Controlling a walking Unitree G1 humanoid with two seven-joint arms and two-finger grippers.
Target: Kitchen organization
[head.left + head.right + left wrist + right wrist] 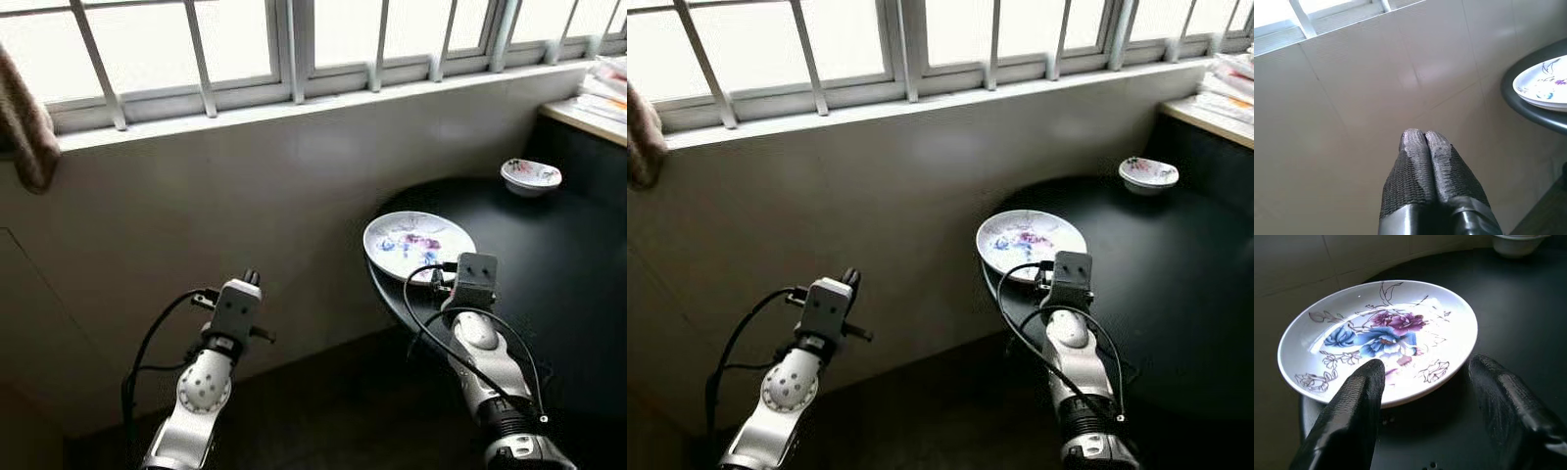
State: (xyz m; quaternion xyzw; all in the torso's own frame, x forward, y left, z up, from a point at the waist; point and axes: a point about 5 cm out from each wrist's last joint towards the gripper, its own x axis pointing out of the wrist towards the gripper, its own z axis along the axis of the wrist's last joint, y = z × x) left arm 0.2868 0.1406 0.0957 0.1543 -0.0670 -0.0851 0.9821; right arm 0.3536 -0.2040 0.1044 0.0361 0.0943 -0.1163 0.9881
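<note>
A white plate (pixel 1381 338) painted with blue and purple flowers lies near the left rim of a round black table (pixel 558 274). My right gripper (pixel 1427 366) is open just short of the plate's near edge, one finger (pixel 1359 401) low at the rim and the other finger (pixel 1508 401) over bare tabletop, with nothing between them. The same plate (pixel 419 243) sits just beyond my right wrist. A small white floral bowl (pixel 531 176) stands farther back on the table. My left gripper (pixel 1424 134) is shut and empty, held in the air in front of the tiled wall, left of the table.
A white tiled wall (pixel 245 186) runs under a barred window (pixel 245 49). A brown cloth (pixel 24 127) hangs at the far left. A counter with papers (pixel 598 98) lies at the far right. The floor (pixel 333 411) below is dark.
</note>
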